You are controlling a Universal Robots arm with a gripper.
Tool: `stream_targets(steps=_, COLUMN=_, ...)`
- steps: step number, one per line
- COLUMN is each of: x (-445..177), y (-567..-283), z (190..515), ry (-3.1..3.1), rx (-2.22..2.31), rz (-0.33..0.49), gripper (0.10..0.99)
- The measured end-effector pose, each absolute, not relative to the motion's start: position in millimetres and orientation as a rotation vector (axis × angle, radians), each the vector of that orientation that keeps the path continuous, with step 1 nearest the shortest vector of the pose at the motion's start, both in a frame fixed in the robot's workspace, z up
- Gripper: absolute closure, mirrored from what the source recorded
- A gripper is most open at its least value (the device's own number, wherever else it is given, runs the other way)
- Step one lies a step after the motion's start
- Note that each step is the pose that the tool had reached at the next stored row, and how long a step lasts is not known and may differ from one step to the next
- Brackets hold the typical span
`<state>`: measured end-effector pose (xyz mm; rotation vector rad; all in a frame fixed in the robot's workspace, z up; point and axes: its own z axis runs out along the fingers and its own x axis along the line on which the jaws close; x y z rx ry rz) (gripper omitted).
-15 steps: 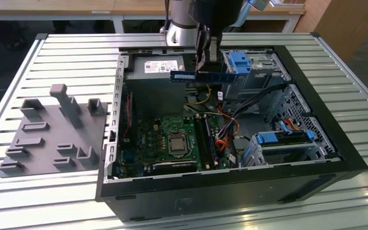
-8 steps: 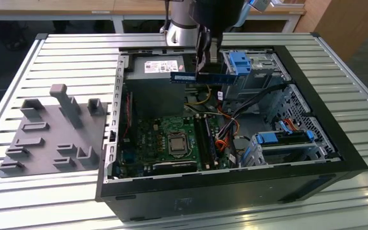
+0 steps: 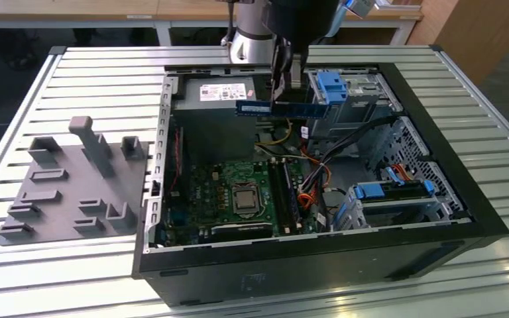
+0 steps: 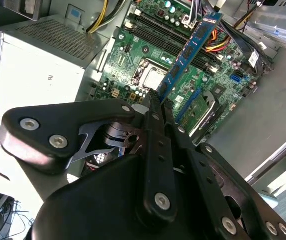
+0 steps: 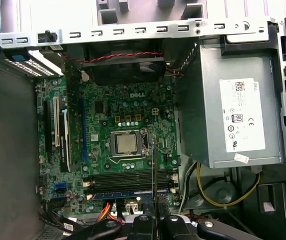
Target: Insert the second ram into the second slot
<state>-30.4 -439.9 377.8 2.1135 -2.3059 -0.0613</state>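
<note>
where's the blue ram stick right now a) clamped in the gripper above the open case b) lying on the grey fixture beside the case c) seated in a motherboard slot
a: the gripper is shut on the second ram, held above the motherboard.

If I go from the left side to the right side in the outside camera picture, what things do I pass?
Grey holder block → green motherboard → blue-handled drive cage. The blue ram stick held in the gripper overlaps the motherboard, so it is left out.
</note>
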Motion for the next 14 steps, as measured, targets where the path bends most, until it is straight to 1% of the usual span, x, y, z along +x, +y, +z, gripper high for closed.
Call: stream_targets(steps=14, x=-30.4, y=-444.6, z=377.1, ry=-2.359, rx=2.056, rz=-0.062, gripper=0.949)
